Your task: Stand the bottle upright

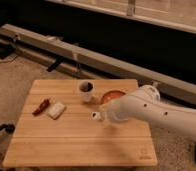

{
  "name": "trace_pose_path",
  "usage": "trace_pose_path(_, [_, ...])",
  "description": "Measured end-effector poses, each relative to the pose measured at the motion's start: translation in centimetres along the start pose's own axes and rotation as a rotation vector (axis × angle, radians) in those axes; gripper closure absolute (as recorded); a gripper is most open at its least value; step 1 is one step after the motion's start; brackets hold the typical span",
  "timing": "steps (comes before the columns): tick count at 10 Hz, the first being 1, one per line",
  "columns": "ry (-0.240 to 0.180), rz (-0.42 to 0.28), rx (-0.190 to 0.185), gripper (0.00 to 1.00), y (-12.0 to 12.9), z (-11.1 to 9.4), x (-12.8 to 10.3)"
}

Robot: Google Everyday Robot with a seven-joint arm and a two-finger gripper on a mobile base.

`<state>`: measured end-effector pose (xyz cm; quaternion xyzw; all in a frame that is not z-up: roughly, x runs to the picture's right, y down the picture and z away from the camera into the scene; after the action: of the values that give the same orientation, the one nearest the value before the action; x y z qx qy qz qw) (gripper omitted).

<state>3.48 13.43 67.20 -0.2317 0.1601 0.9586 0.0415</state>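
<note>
My arm (151,110) stretches in low from the right over the wooden table (66,142), gripper (105,119) right at the bottle (95,116); honestly can't tell if it's gripping.

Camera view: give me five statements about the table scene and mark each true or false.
1. The white cup stands on the wooden table. True.
2. The white block lies to the picture's right of the cup. False: it lies to the cup's left, beside the red item.
3. The robot arm extends from the picture's right, with the gripper over the table at the bottle. True.
4. The bowl sits on the floor. False: it is on the table, right of the cup, partly hidden by the arm.
5. The bottle is at the table's left edge. False: it is near the middle, in front of the cup.
</note>
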Motion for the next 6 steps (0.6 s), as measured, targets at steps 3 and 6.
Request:
trace_pose_path(3, [0.043,0.012,0.039,1.0,-0.1,1.4,0.6])
trace_pose_path(6, [0.071,0.045,0.109,1.0,-0.3,2.6,0.5])
